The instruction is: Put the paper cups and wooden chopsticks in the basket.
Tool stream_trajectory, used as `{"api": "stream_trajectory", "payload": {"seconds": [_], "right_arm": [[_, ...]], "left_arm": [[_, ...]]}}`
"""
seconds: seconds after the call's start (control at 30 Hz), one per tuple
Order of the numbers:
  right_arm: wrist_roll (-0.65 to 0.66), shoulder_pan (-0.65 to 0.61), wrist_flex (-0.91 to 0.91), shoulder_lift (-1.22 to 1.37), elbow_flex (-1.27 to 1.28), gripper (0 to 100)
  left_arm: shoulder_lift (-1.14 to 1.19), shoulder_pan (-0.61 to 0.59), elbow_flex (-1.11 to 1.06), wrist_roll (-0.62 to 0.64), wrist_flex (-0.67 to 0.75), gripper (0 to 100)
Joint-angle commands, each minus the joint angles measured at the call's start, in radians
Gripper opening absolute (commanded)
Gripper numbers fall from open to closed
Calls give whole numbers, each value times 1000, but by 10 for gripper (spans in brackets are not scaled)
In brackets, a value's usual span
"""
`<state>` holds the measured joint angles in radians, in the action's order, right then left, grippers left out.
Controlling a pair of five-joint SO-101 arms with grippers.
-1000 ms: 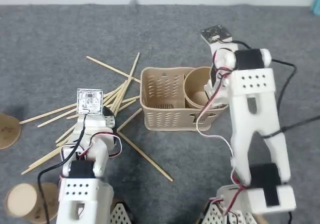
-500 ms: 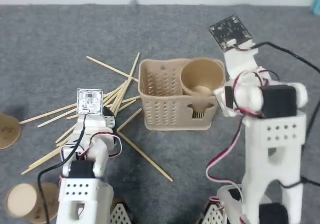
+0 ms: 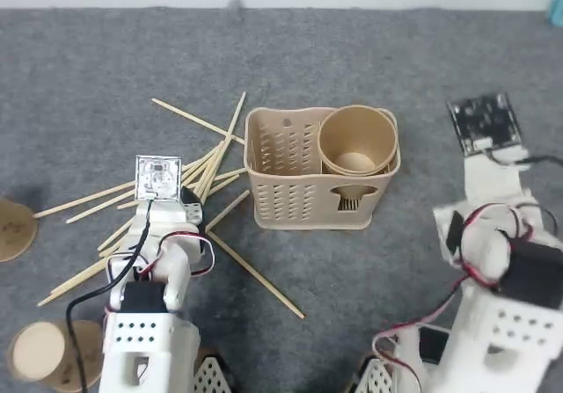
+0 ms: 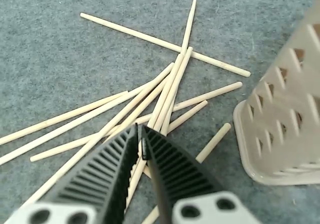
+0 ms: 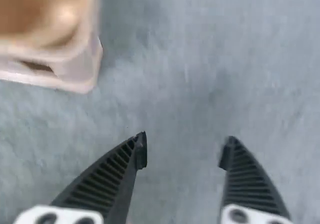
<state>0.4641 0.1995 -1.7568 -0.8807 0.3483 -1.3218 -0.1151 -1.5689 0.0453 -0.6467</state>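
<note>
Grey table (image 3: 396,68): scattered chopsticks (image 3: 200,121), basket (image 3: 290,207), cups (image 3: 40,351) at edge.

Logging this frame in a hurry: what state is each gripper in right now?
Left gripper: shut, nothing seen between its jaws, above the chopsticks.
Right gripper: open, empty, beside the basket.

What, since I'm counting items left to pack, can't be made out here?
High view: the left arm covers part of the chopsticks, so no count.
High view: a brown disc is cut off by the frame edge; cup or not, unclear.
Right wrist view: the basket is blurred.
</note>
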Motion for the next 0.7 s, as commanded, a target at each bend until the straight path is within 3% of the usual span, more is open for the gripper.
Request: {"api": "stream_trajectory", "payload": {"seconds": [0.0, 0.07, 0.2, 0.4, 0.67], "right_arm": [[98, 114, 16, -18, 173, 76], [140, 185, 90, -18, 273, 6], [209, 294, 249, -18, 477, 12], [236, 311, 437, -18, 717, 9], [229, 222, 585, -18, 890, 9]], "left_arm": [[-14, -43, 33, -8, 15, 13], [-14, -71, 65, -5, -28, 13], [-14, -138, 182, -11, -149, 13], [-6, -339, 452, -29, -354, 13], [-6, -684, 759, -353, -769, 14]]}}
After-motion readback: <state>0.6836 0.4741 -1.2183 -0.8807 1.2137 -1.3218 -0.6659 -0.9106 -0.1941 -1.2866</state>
